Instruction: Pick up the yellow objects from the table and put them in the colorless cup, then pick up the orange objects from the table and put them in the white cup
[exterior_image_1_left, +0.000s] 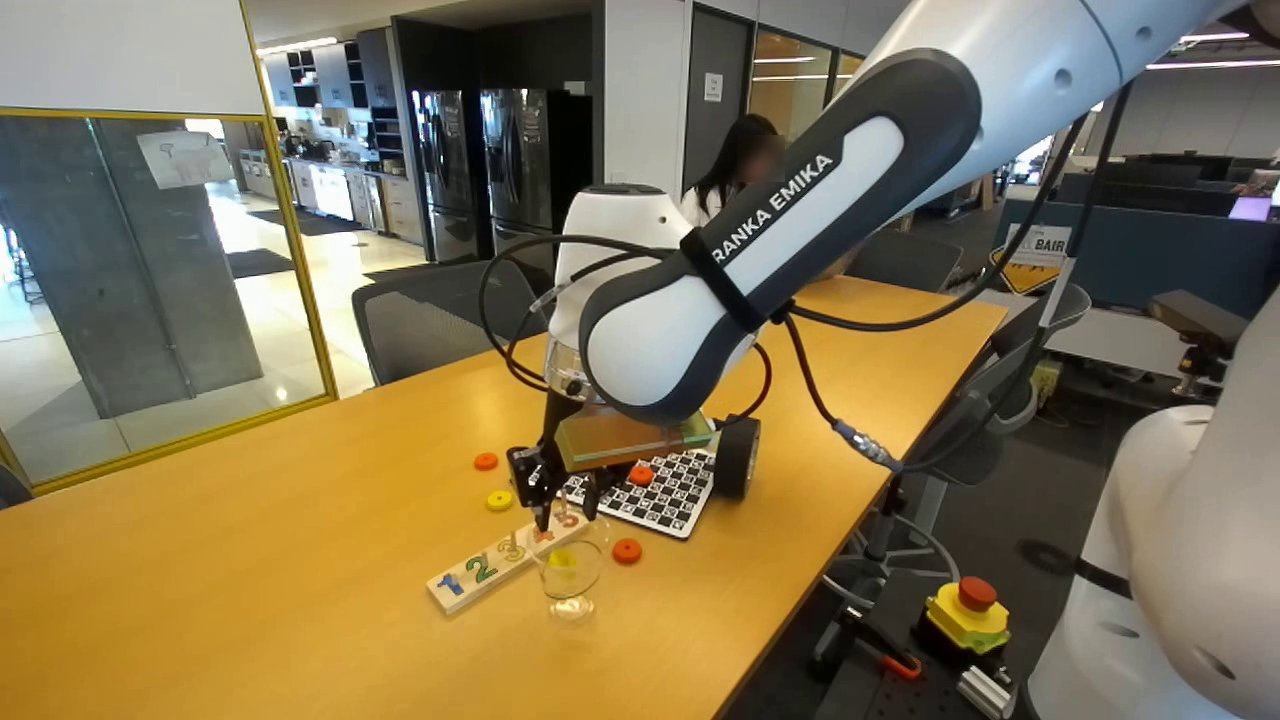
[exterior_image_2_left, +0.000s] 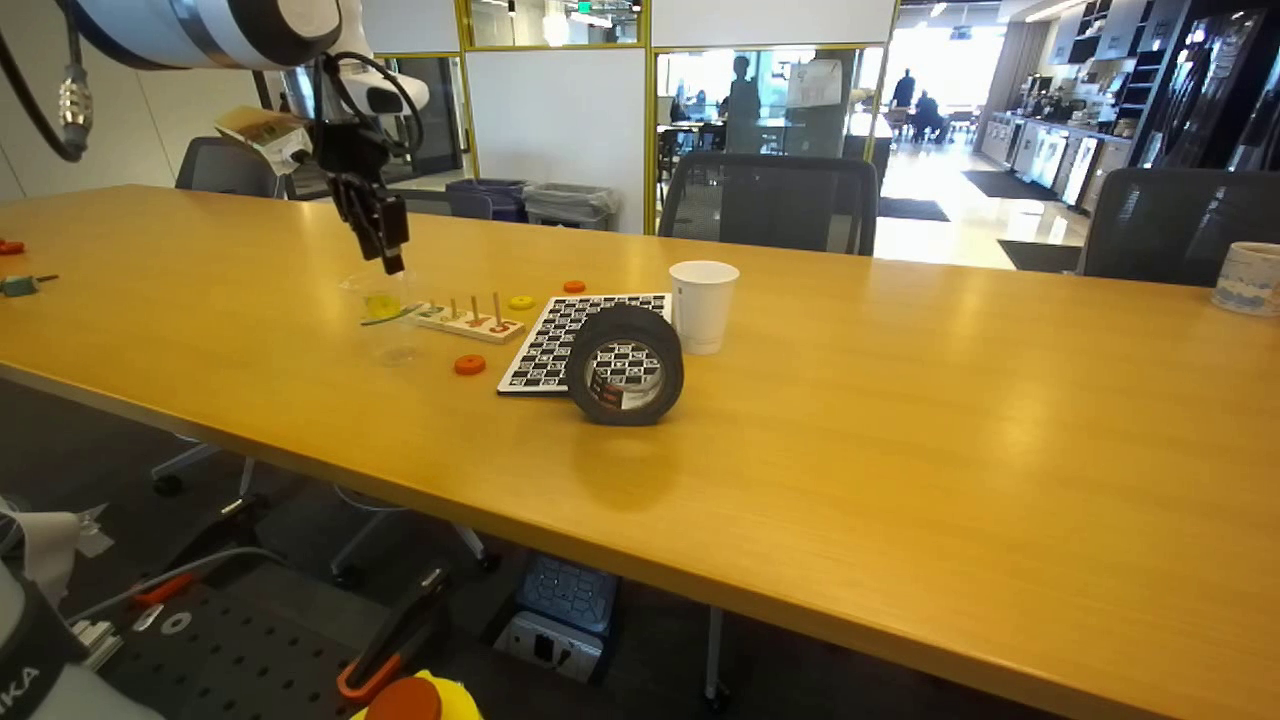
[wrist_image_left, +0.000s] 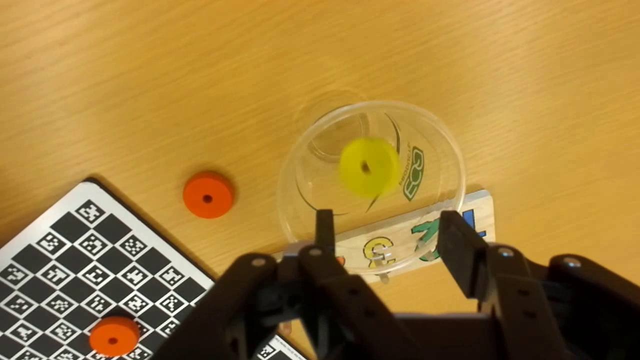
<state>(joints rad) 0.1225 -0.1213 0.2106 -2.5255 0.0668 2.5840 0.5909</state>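
- Yellow disc (wrist_image_left: 377, 172): high within the clear cup (wrist_image_left: 414, 175), blurred, so probably dropping in.
- Gripper (wrist_image_left: 385, 222): jaws spread, holding nothing, just above the rim, presumably for that release.
- Second yellow disc (exterior_image_1_left: 499, 501): on the table (exterior_image_1_left: 300, 570), left and far of that cup in an exterior view, uncollected.
- White cup (exterior_image_2_left: 704, 310): right of the checkered board (exterior_image_2_left: 548, 348) in an exterior view, presumably for the orange discs (exterior_image_1_left: 627, 551).

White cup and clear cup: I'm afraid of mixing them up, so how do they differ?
The white cup is opaque; the clear cup is see-through, with green print. The clear cup shows a yellow disc inside; the white cup hides any contents. Both stand upright on the table.
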